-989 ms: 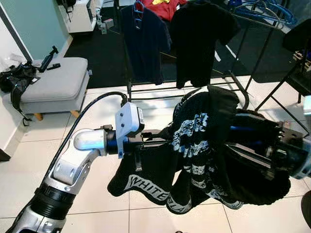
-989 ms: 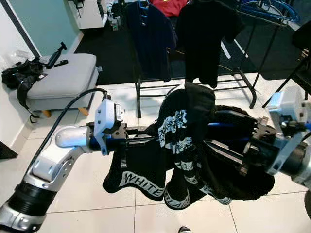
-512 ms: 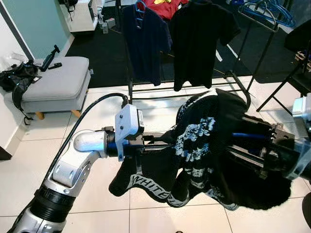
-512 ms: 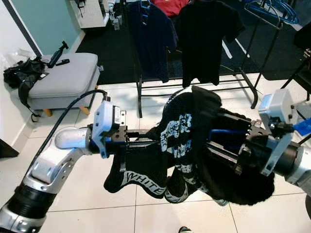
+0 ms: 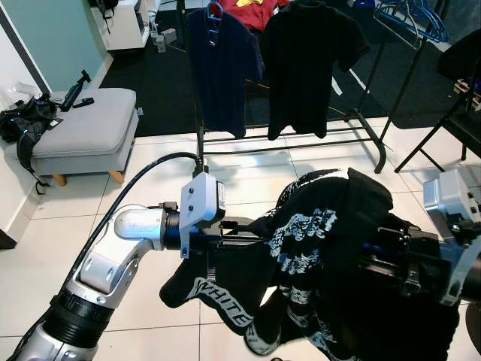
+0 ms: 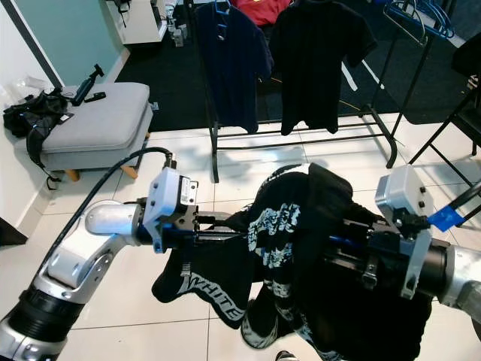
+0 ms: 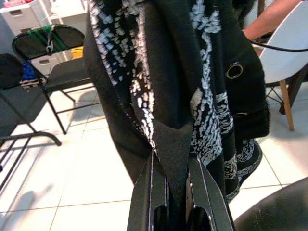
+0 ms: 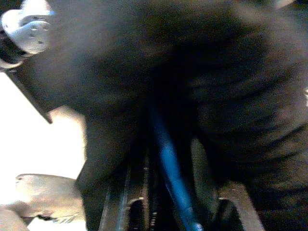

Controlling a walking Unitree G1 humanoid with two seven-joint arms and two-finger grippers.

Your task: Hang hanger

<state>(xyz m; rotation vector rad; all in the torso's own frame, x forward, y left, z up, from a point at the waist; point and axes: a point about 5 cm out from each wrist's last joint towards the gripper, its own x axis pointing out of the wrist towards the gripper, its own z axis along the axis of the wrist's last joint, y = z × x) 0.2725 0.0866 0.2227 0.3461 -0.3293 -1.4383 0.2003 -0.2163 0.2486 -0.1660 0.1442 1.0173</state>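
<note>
We hold a black hoodie (image 5: pixel 316 248) with white print between our two arms, above a white tiled floor (image 5: pixel 45 248) and short of the rack (image 5: pixel 361 124). Our left gripper (image 7: pixel 174 185) has its two black fingers (image 7: pixel 147 197) closed on a fold of the fabric, as the left wrist view shows; in the left eye view that arm reaches in from the left, its fingers running into the cloth. Our right gripper (image 8: pixel 166 192) is buried in the garment from the right, its fingers shut on a blue hanger (image 8: pixel 166 149) that runs between them under the dark cloth. A short length of that blue bar also shows in the right eye view (image 6: pixel 342 241), just ahead of the right wrist. The hoodie drapes over both arms, and its hem with white lettering hangs just below the left gripper, well above the floor.

Behind the hoodie stands the rack, a black metal frame on the edge of a dark carpet (image 5: pixel 161 83). A navy shirt (image 5: pixel 222 64) and a black T-shirt (image 5: pixel 308 64) hang from it side by side, a red garment (image 5: pixel 259 11) behind them. Blue hangers (image 5: pixel 413 19) cluster at the rack's far right end. A grey ottoman (image 5: pixel 83 131) sits to the left by the wall, with a black bag (image 5: pixel 26 124) at its end.
</note>
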